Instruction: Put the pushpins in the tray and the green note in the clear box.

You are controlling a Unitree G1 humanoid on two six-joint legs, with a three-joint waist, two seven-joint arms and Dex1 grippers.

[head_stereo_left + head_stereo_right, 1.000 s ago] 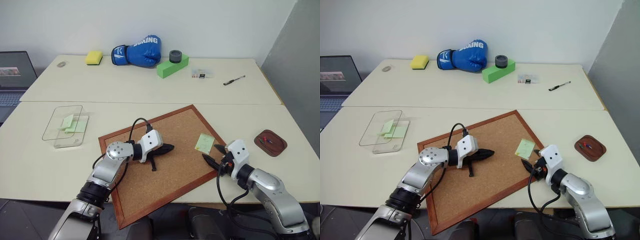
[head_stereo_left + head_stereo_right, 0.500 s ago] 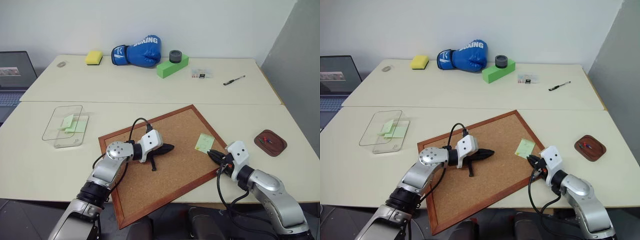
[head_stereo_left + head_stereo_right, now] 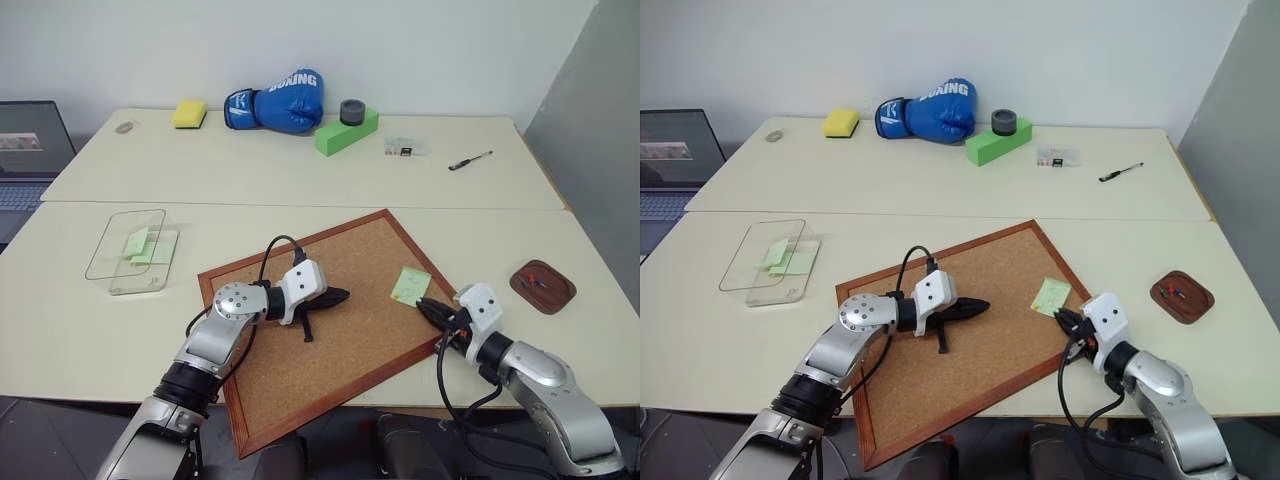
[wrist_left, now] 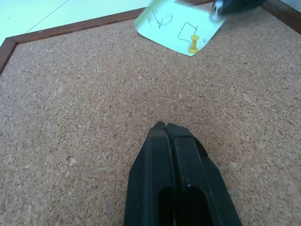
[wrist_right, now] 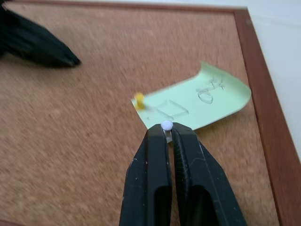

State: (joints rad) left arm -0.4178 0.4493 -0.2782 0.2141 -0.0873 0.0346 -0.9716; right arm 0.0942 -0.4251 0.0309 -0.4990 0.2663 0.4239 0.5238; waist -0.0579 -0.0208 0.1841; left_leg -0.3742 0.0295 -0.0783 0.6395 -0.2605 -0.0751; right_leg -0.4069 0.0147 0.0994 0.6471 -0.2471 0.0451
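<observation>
Right end effector (image 5: 167, 132) clamped on white pushpin (image 5: 166, 125); tiny, slippery head. Left end effector (image 4: 167, 127) closed, empty. Green note (image 5: 197, 101) flimsy; lift by free edge.

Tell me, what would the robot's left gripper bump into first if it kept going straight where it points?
Probably the green note with its yellow pin. The shut left gripper aims across bare corkboard toward it, though depth is uncertain.

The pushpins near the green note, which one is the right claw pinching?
The white-headed pushpin, clamped at the tips of the right claw. The yellow pushpin stands free in the green note on the corkboard.
</observation>
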